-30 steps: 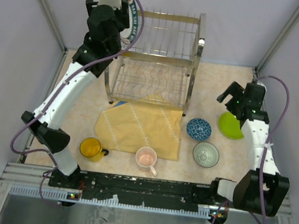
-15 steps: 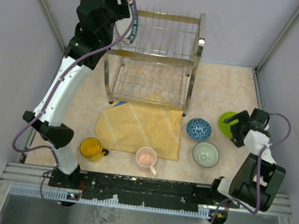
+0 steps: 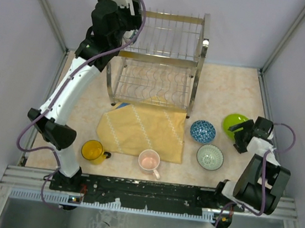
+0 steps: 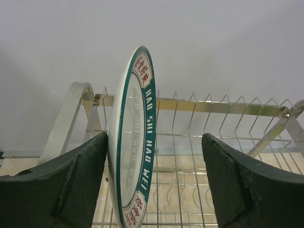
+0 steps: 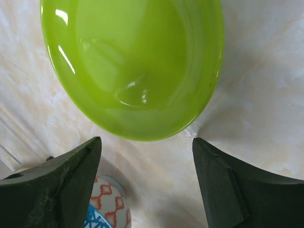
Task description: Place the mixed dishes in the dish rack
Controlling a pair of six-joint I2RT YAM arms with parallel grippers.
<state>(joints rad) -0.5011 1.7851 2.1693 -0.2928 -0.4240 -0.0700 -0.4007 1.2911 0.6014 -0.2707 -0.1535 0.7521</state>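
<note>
The white plate with a dark green lettered rim [image 4: 135,142] stands on edge at the left end of the dish rack's top tier [image 4: 223,107]. My left gripper [image 4: 154,137] is open around it, and the plate is close against the left finger [image 4: 71,185]. In the top view this gripper [image 3: 122,18] is at the rack's [image 3: 158,64] upper left corner. My right gripper [image 5: 146,140] is open and empty, low over the table just short of the lime-green plate [image 5: 137,66]. The top view shows this gripper [image 3: 240,137] beside that plate [image 3: 232,123].
The blue patterned bowl [image 3: 202,131] and grey-green bowl [image 3: 210,156] sit left of my right gripper. The blue bowl's rim shows in the right wrist view [image 5: 107,204]. The yellow mug [image 3: 92,150] and pink mug [image 3: 149,160] stand near the front. A yellow cloth [image 3: 145,130] lies before the rack.
My left wrist swung left, then back right over the rack's top left corner. My right arm dropped from above the lime-green plate to table level beside it.
</note>
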